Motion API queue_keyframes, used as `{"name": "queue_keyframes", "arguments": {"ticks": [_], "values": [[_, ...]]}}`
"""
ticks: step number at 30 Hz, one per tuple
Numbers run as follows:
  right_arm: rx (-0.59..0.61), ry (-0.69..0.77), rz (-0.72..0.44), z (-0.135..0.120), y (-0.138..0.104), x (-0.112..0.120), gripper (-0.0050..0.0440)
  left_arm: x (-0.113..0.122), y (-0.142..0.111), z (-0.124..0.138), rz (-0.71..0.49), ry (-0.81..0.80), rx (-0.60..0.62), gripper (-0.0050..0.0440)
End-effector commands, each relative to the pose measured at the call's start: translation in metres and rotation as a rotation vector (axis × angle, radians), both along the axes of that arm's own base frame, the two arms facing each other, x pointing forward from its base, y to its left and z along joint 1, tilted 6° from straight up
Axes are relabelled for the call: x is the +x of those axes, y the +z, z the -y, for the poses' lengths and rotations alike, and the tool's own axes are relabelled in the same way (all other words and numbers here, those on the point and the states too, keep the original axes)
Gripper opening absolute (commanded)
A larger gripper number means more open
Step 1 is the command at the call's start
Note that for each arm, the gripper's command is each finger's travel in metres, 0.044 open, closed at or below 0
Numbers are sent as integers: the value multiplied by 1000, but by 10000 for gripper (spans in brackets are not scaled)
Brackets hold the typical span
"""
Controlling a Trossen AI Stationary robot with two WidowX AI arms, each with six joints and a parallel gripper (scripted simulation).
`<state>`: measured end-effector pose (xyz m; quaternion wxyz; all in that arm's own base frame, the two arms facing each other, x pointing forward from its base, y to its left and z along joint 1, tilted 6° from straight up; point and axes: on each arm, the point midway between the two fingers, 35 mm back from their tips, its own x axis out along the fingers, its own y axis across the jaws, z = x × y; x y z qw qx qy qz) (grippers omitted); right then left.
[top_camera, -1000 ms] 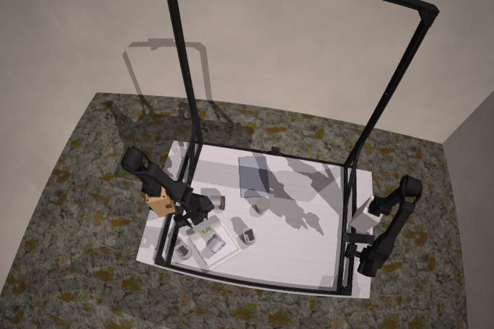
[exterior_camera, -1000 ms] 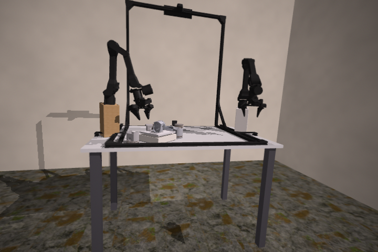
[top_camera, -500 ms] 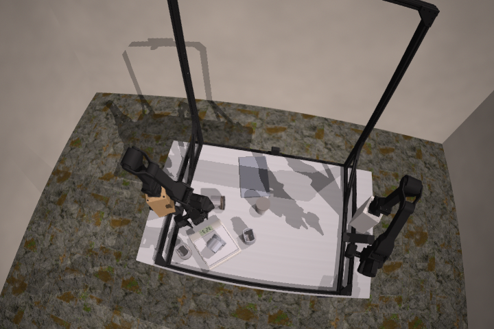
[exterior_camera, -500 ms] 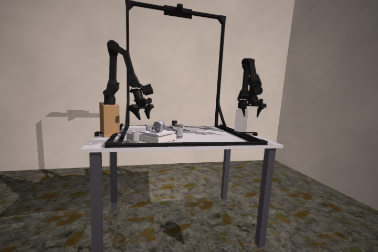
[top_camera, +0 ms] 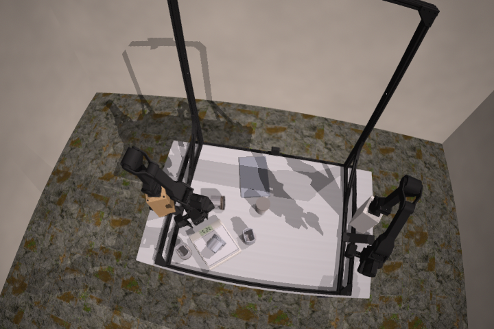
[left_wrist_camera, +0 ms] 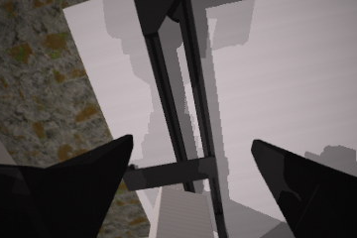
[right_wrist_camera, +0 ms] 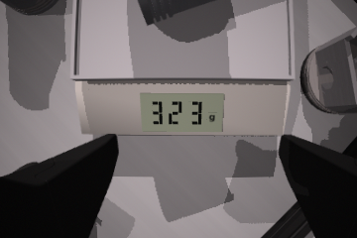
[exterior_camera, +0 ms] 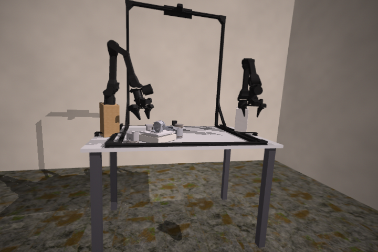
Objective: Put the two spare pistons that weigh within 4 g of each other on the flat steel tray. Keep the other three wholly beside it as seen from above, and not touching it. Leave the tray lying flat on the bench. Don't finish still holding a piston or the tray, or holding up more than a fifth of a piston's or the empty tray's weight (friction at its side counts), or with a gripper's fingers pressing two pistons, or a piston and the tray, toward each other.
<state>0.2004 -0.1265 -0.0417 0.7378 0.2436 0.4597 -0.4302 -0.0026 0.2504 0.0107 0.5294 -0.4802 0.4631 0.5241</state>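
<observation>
Above the display edge of the white square scale with a cream base (top_camera: 224,253) (exterior_camera: 157,138) (right_wrist_camera: 112,106), my right pincer (top_camera: 193,225) (exterior_camera: 144,118) (right_wrist_camera: 198,144) hangs with its black tips spread and nothing between them. The green display (top_camera: 206,229) (right_wrist_camera: 181,112) reads 323 g, and on the pan a silvery metal piston (top_camera: 215,244) (exterior_camera: 158,126) (right_wrist_camera: 162,10) lies on its side.

One grey piston with its hollow end up (top_camera: 183,251) (exterior_camera: 134,136) (right_wrist_camera: 335,74) stands just beside the scale; a second hollow-end-up grey piston (top_camera: 248,236) stands near the opposite side. A brown-banded piston (top_camera: 218,202) lies on its side, near my right arm's wrist in the top view. The brown-topped upright piston (top_camera: 262,204) stands close to one end of the flat blue-grey steel tray (top_camera: 251,176); whether they touch, I cannot tell. The tray lies flat on the white bench (top_camera: 294,256) (exterior_camera: 207,138) (left_wrist_camera: 286,74), partly in shadow.

Over by the white pedestal (top_camera: 365,218) (exterior_camera: 241,120) (left_wrist_camera: 181,213), my left pincer (top_camera: 356,253) (exterior_camera: 251,115) (left_wrist_camera: 193,142) is held wide, gripping nothing, well apart from the pistons.
</observation>
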Motion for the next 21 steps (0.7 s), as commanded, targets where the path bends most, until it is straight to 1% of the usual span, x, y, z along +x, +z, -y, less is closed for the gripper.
{"name": "queue_keyframes", "arguments": {"ticks": [1,18,21], "values": [[3,5,-2,0,0,0,378,0,0,0,2,-3,0,440],[3,5,-2,0,0,0,378,0,0,0,2,-3,0,440],[36,50,-59,10,6,8,378,0,0,0,2,-3,0,440]]}}
